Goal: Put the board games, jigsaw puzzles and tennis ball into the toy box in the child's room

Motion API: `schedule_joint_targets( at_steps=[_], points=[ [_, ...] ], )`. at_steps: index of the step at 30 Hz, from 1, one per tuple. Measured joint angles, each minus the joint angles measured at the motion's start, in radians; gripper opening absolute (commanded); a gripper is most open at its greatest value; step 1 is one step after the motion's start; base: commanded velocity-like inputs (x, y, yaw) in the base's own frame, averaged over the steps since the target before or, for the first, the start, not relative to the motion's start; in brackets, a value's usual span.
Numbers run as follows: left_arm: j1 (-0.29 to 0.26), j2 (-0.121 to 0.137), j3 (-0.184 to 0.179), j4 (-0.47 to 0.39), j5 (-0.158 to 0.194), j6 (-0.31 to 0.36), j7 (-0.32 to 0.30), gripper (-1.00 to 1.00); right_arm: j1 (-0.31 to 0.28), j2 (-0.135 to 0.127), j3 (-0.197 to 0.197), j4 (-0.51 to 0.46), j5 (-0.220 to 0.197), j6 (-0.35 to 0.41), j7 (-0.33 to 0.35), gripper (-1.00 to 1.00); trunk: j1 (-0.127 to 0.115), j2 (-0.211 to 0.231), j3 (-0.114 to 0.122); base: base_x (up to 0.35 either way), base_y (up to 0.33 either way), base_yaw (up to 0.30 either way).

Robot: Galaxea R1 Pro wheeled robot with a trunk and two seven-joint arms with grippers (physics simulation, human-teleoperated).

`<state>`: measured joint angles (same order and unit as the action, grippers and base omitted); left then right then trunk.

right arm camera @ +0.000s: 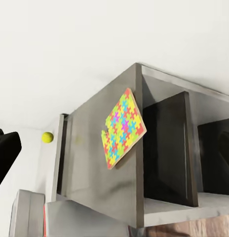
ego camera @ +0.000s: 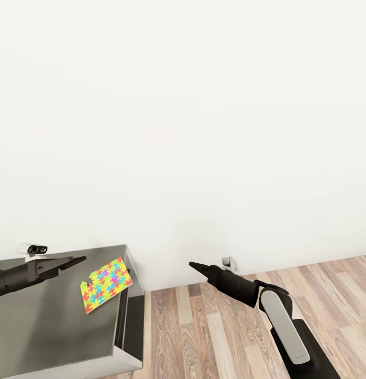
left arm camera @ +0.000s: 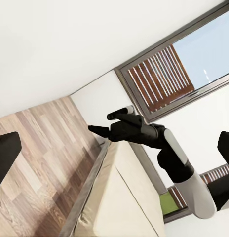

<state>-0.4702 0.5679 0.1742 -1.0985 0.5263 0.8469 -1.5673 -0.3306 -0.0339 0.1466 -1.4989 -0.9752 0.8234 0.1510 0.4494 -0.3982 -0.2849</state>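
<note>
- Jigsaw puzzle (ego camera: 105, 283) lies flat on a grey cabinet top (ego camera: 41, 326), close to its right edge, at about 8 o'clock in the head view. It sits slightly skewed, one corner nearly at the edge.
- Right wrist view shows the same puzzle (right arm camera: 122, 128) on that top, with the tennis ball (right arm camera: 47, 137) well apart from it, beyond the far end of the surface.
- Toy box: a light grey edge at the corner of the right wrist view could be it; can't confirm.
- Left gripper (ego camera: 72, 261) hovers over the top just beside the puzzle, at the puzzle's 10 o'clock. Fingers (ego camera: 78, 259) are spread wide open and pinch nothing.
- Left forearm runs nearly level, entering from 9 o'clock.
- Right gripper (ego camera: 196, 266) hangs over the wood floor (ego camera: 214, 331), well apart from the cabinet, pointing toward 10 o'clock. It also looks open and empty.
- The left wrist view shows that right gripper (left arm camera: 98, 130) from the side, with the bed (left arm camera: 119, 197) and a window (left arm camera: 178, 74) behind; the elbow is bent and the forearm rises from 4 o'clock.
- Likely step: pick up the puzzle with the left arm.
- The piece is thin, so a top pinch on a flat face is poor. I'd keep the fingers spread, come in low at the edge overhanging side, and grip across the thickness.
- Risk: nudging it off the right edge onto the floor.
</note>
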Motion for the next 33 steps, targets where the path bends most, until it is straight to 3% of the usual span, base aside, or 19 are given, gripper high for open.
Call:
schedule_joint_targets(
  at_steps=[13, 33],
  points=[
    [0.0, -0.001, -0.026, -0.01, 0.0, 0.0, 0.0, 1.0, 0.0, 0.006, 0.002, 0.001, 0.0, -0.001, 0.0, 1.0, 0.0, 0.0, 0.022, 0.0, 0.0, 0.07],
    [0.0, -0.001, -0.03, -0.027, -0.003, 0.0, 0.0, 1.0, 0.0, 0.0, 0.001, 0.0, 0.0, -0.001, 0.0, 1.0, 0.0, 0.0, 0.055, 0.0, -0.075, 0.067]
  ],
)
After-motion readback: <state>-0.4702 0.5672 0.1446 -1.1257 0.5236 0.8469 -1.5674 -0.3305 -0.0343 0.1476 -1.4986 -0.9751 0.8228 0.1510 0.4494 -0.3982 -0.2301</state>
